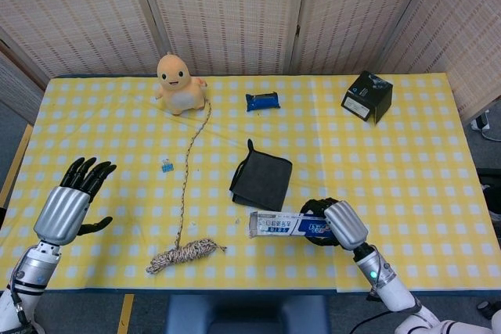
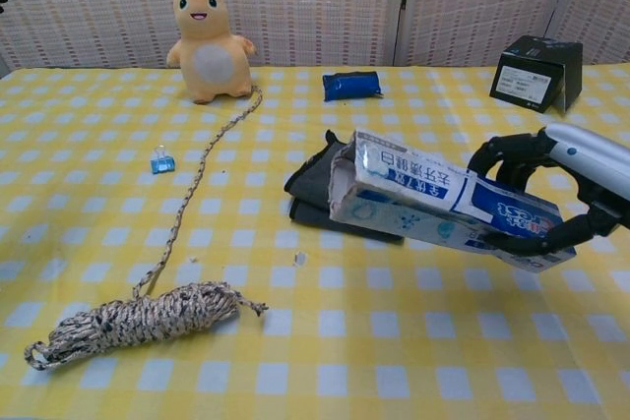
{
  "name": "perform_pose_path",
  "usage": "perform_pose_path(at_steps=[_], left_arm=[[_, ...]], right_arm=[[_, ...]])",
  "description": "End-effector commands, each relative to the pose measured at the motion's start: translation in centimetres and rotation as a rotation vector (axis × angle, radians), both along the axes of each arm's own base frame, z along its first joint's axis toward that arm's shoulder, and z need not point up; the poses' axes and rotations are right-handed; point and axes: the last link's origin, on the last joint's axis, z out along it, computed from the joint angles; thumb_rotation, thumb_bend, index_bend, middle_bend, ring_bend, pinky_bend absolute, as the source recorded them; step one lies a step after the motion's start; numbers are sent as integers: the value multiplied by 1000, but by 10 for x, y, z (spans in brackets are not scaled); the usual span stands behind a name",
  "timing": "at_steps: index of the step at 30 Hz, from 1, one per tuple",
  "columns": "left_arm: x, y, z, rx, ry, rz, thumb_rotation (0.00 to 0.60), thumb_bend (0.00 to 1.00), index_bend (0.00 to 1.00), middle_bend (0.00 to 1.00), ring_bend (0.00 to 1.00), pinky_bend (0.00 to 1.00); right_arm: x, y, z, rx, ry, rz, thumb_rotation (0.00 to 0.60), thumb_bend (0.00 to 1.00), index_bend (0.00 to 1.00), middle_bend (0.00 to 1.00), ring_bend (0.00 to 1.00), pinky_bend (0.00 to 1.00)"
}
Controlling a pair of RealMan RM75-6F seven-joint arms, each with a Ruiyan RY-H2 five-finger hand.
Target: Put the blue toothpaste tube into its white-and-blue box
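White and blue, the single toothpaste box [image 2: 443,213] is clamped at one end in the right hand [image 1: 335,223], lying nearly level just above the table [image 1: 407,193]; its open end faces left. The tube cannot be seen (possibly inside, I cannot tell). One coiled rope [image 1: 185,254] lies near the front, its tail running back to one plush toy [image 1: 178,82]. One dark cloth [image 1: 261,180], one small blue clip [image 1: 167,166], one blue packet [image 1: 262,102], one black box [image 1: 367,96]. Only the head view shows the left hand [image 1: 69,205], fingers spread, empty.

White-and-blue box [image 2: 443,206], yellow-checked tablecloth [image 1: 407,162], orange plush toy [image 1: 178,82], black cloth [image 1: 262,177]
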Motion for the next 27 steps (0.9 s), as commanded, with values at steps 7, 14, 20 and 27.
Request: perform_pose_path(at_steps=[7,14,20,27], left_arm=[[-43,-8,-11,-21,64,91,600,179,79,130,58,16],[-49,-9,-12,-32,52,102,600,180,79,131,58,16],[-50,-9,-12,-39,47,105,600,180,81,130,59,17],[-50,-15,-9,-31,18,105,600,180,80,131,60,17]], right_arm=[[-21,2,-14,33,91,-47,600,293,522,446,493,460],[-25,0,-24,50,131,-49,600,293,507,386,452,444],[-28,0,-19,121,174,-84,600,293,150,138,245,302],[-21,4,6,77,126,-72,600,294,19,61,184,263]])
